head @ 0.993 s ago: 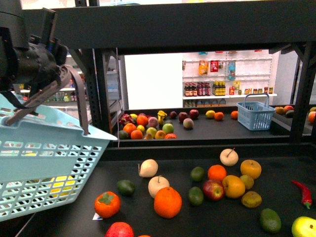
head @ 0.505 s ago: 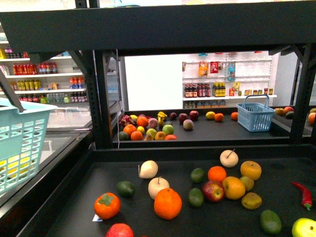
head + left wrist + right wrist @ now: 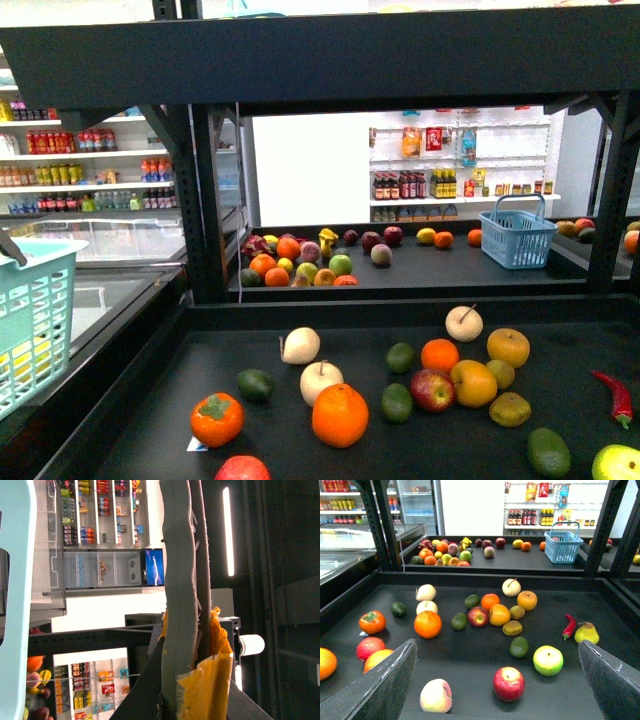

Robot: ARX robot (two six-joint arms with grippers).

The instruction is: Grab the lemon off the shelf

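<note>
Gripping light-blue basket (image 3: pixel 30 330) by handle (image 3: pixel 182 580), left gripper (image 3: pixel 187 680) clamped tight. Right gripper (image 3: pixel 496 645) spread wide, empty, above shelf (image 3: pixel 470 665). Yellow patch behind basket mesh, probably lemon (image 3: pixel 32 358), unconfirmed. Risks: handle slipping, basket tilting, fruit rolling out.

basket (image 3: pixel 30 320): cut off at 9 o'clock edge, front view | green apple (image 3: pixel 617 464): cropped at 4 o'clock corner | red fruit (image 3: pixel 242 468): cropped at 6 o'clock edge | orange (image 3: pixel 326 663): half out at 9 o'clock, right wrist view | far fruits (image 3: pixel 300 258): too small to tell
</note>
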